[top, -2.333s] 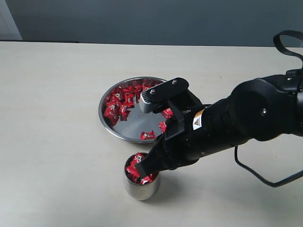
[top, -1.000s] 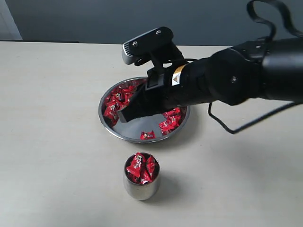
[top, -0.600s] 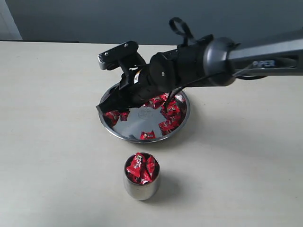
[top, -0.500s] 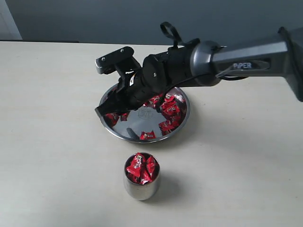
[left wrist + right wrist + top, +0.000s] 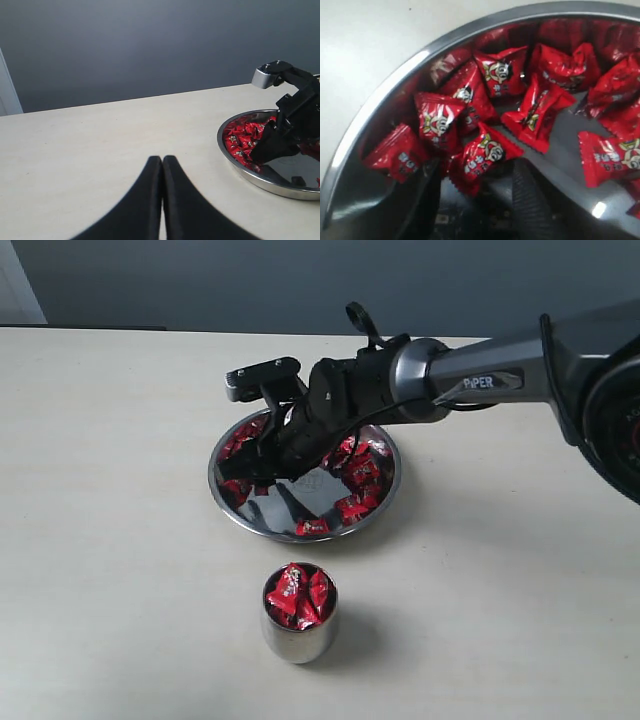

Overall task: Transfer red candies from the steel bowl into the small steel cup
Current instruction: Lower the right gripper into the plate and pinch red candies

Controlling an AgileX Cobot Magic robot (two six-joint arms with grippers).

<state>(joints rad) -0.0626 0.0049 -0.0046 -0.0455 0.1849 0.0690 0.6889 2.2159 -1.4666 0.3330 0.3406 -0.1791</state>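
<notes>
Right gripper (image 5: 255, 473): down inside the steel bowl (image 5: 300, 505), in the part of the bowl toward the worktop's (image 5: 120, 540) left edge. Its arm reaches in from the right edge.
Right pincer: fingers (image 5: 526, 195) spread, tips low by the bowl floor, with one wrapped sweet lying between them. I cannot tell whether either tip touches it.
Red candies (image 5: 360, 470): most lie loose in the bowl, crowded along the rim toward the far and left edges, with a smaller cluster on the side toward the right edge. A single one lies by the rim toward the front edge.
Steel bowl: flat on the worktop, about midway between the left and right edges. The middle of its floor is bare and mirror-bright.
Small steel cup (image 5: 297, 635): upright, near the bowl on its front-edge side, apart from it. It is filled with red sweets heaped to its rim.
Left gripper (image 5: 162, 161): fingers pressed together with nothing between them, over bare worktop, well apart from the bowl on its left-edge side.
</notes>
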